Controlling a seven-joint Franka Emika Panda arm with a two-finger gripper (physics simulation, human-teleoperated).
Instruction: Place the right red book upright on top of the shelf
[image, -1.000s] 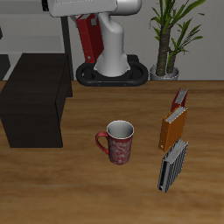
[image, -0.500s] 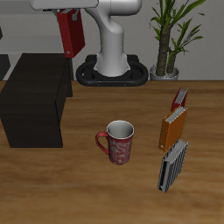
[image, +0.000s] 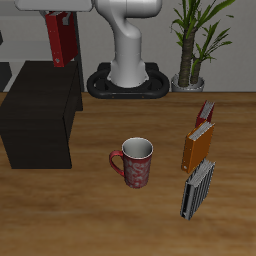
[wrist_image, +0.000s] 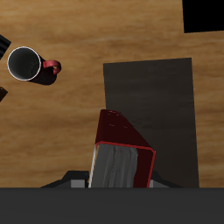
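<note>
Exterior view shows the claw (image: 58, 20) clamped on the red book (image: 61, 40), holding it upright in the air above the shelf (image: 40, 110), clear of its top. On the counter (image: 130, 215) stands a mug (image: 135, 162).

A wooden table (image: 100, 215) with warm brown grain fills the near scene under even light. A potted green plant (image: 193, 40) is seen at its far edge, before a pale grey wall (image: 245, 45).
</note>
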